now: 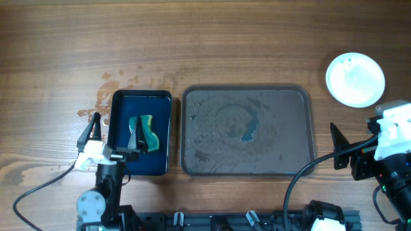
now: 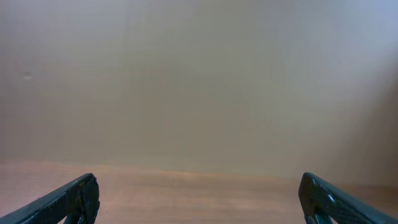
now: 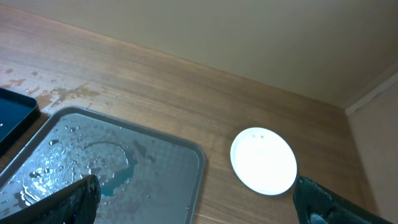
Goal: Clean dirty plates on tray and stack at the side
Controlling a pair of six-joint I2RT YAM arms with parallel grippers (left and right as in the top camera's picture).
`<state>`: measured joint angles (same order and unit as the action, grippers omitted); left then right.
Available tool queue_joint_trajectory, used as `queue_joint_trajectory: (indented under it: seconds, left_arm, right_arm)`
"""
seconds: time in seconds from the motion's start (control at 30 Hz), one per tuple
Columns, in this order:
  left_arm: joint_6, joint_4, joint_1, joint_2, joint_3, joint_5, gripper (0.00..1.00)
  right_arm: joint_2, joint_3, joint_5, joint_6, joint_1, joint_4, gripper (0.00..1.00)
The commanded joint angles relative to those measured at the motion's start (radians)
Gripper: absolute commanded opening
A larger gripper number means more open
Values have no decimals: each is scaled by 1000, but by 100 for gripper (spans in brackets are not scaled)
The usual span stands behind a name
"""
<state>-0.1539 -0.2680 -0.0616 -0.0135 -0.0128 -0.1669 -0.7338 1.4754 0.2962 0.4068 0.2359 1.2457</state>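
The left gripper (image 2: 198,190) and right gripper (image 3: 198,186) gape empty over the splashed wooden table (image 1: 205,38), a beige wall (image 3: 249,37) behind.

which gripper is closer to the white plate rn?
Right. Right gripper hangs just near-side of the white plate; left gripper is across the tray, at the blue basin.
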Motion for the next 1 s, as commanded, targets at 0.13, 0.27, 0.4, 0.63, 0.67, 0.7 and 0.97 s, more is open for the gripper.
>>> queue_joint_trajectory:
  seconds: [0.13,0.27,0.4,0.63,0.67,0.7,0.97]
  left_arm:
    - [12,314,-8,10,7,-27,100]
    - [12,329,-8,10,7,-27,100]
    - [12,328,-8,9,7,-26,100]
    - [12,328,-8,9,7,-26,100]
    - [12,328,-8,9,7,-26,100]
    - [12,328,-8,9,7,-26,100]
    - [12,328,-8,9,7,-26,100]
  right_arm:
    - [-4,-5,19,11,-4,-2,100]
    - [-4,-5,19,12,-4,-2,100]
    - [-4,-5,19,12,-4,-2,100]
    - [-4,-5,19,12,-4,-2,100]
    - [-4,-5,19,12,-4,-2,100]
    - [-4,-5,19,12,-4,-2,100]
    - [-4,-5,19,12,-4,-2,100]
